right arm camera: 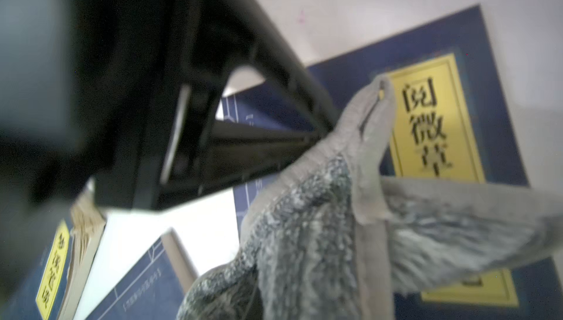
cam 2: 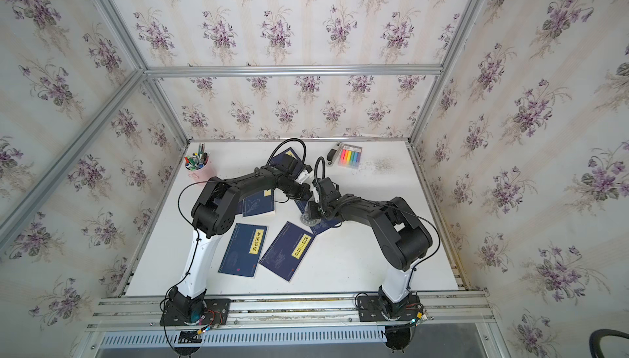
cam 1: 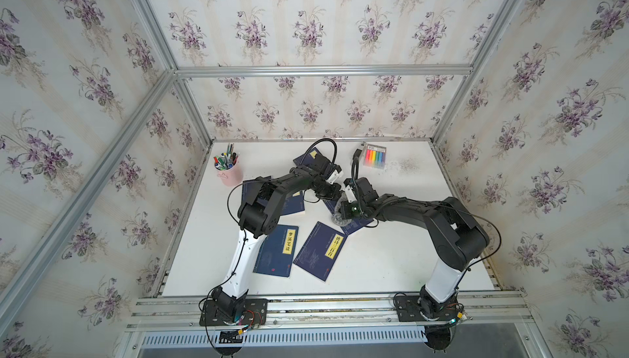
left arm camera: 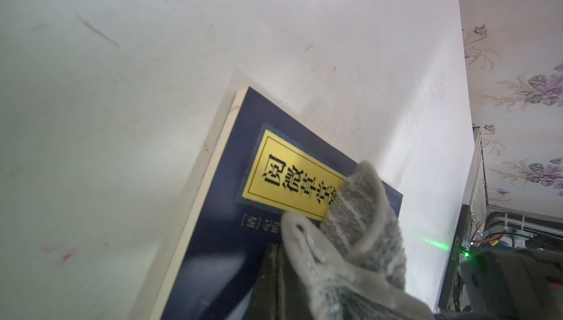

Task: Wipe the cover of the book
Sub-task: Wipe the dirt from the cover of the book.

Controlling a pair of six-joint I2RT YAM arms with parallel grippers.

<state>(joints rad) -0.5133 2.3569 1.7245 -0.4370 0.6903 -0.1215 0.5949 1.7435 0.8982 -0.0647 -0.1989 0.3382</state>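
Your right claw (cam 1: 344,210) is clamped on the grey cloth (left arm camera: 359,212), pressing it onto the blue book (left arm camera: 219,212) mid-counter (cam 1: 391,254). Your left claw (cam 1: 333,193), closed and empty, looks to be pinning the cover steady.

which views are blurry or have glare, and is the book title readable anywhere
Right wrist view: soft throughout, the black robot part in front a dark smear, the grey cloth fuzzy. Left wrist view: the yellow title label is crisp; a green light flares. Both top views: evenly lit, wide lens bowing the frame rail.
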